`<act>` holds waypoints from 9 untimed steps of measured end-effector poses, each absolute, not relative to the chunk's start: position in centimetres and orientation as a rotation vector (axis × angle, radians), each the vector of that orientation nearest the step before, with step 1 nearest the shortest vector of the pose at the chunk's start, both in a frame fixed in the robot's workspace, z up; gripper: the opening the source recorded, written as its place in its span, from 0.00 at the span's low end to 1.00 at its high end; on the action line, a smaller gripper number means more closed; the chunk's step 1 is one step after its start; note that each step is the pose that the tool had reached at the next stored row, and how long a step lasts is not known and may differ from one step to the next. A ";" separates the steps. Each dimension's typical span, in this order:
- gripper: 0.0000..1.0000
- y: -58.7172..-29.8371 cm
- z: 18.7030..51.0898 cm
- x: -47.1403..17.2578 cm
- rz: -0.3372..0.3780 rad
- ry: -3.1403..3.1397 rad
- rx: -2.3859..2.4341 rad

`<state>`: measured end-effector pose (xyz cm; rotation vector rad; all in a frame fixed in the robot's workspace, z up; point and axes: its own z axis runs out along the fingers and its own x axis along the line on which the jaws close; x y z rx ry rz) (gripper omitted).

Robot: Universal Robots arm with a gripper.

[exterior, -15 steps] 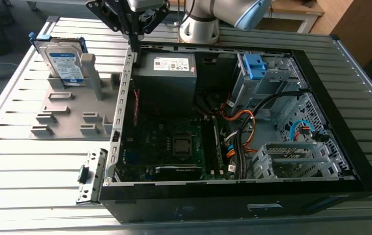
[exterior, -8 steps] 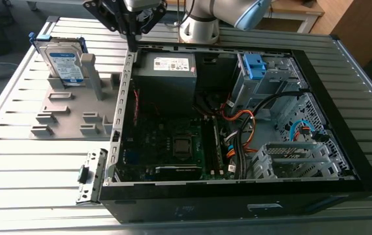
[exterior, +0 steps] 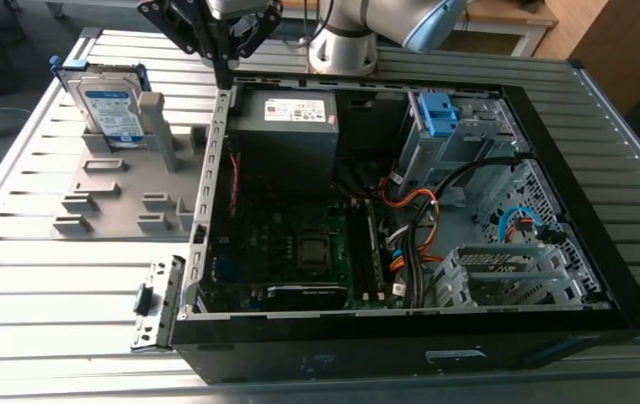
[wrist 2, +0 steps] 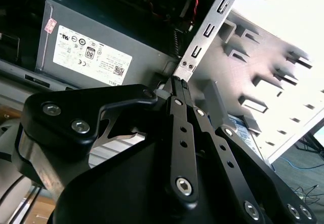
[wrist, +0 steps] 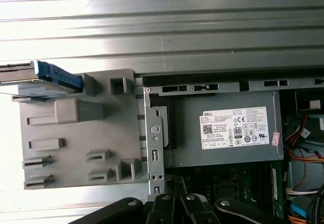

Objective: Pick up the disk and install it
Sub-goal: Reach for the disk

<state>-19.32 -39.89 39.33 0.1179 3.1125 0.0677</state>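
Closest to the wrist cameras, the gripper is seen with its fingers pressed together at the tips, and nothing is pinched between them. It is poised close over the far end of the steel side wall of the open computer case, just beside the grey power-supply box. Whether the wall is touched cannot be told. The disk is found outside the case, toward the exterior view's left of the fingers. It is stood on edge in a grey holder on the slatted table, untouched. In the first wrist view its blue caddy and thin top edge are shown running square to that wall, so the broad faces are judged to lie crosswise to it.
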 end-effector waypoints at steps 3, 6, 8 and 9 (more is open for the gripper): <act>0.11 -39.9 39.3 -19.5 0.068 3.112 0.118; 0.11 -39.9 39.3 -19.6 0.068 3.112 0.118; 0.11 -39.9 39.3 -19.7 0.068 3.112 0.118; 0.11 -39.9 39.3 -19.8 0.068 3.113 0.118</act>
